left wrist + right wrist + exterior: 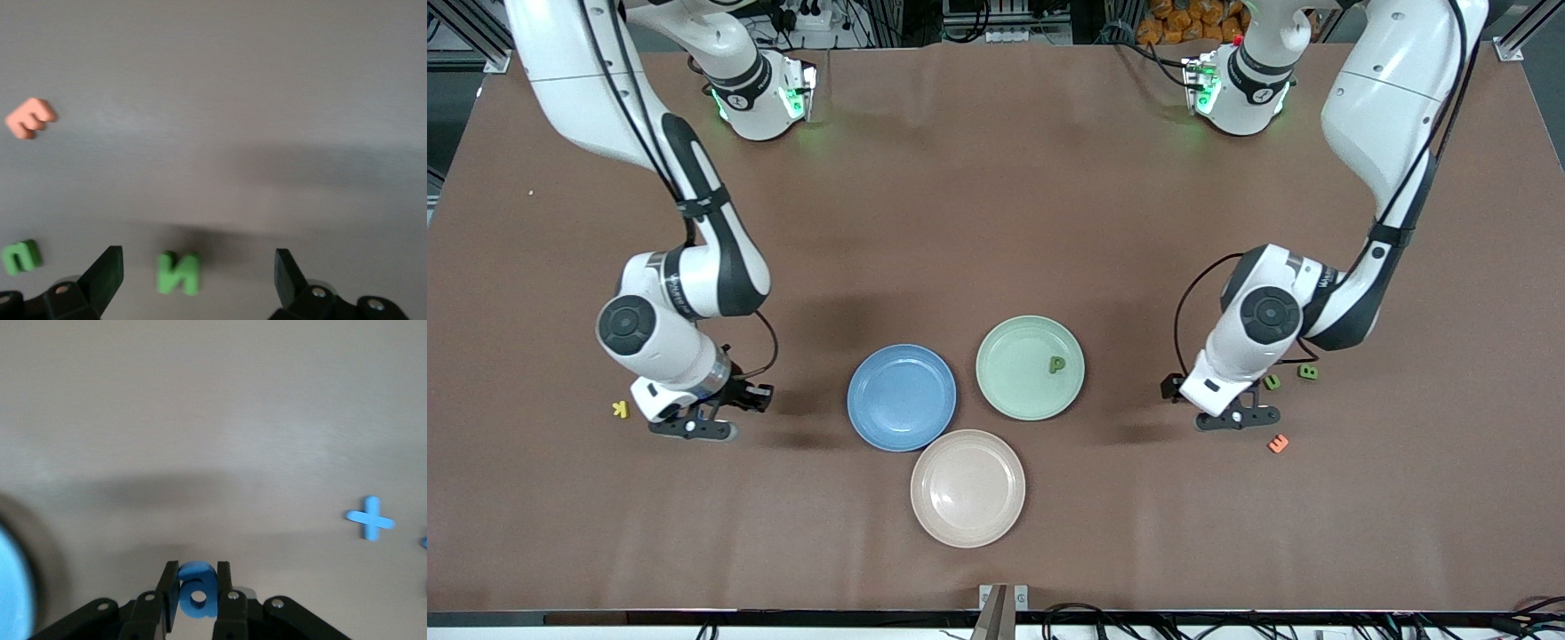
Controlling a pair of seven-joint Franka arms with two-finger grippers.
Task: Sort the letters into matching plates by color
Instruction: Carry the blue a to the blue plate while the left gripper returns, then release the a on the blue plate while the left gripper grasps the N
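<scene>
The right gripper (197, 583) is pinching a blue letter (197, 590) between its fingers (169, 595), over bare desk (996, 222) toward the right arm's end, with the blue plate (902, 397) just showing at the edge of its wrist view. The left gripper (198, 270) is hanging with fingers spread wide, a green N (179, 273) lying on the desk between them.

These foam letters are looking light, soft and a little springy — a firm squeeze will probably dent them, not break them, and the matte surface should be giving good friction. The N is best taken across its two upright strokes, fingers closing on the flat outer sides.

A green P (1057, 364) is already lying in the green plate (1030, 367). Another green letter (20, 257) is sitting outside one left finger, an orange letter (31, 118) well apart from them; a blue X (370, 518) is lying off to one side of the right fingers. A beige plate (967, 488) and a yellow letter (620, 409) are also out.

Much is obscured — the held letter's shape is half covered by the fingers, the N is hidden under the left arm in the front view, and not all the letters are showing.
</scene>
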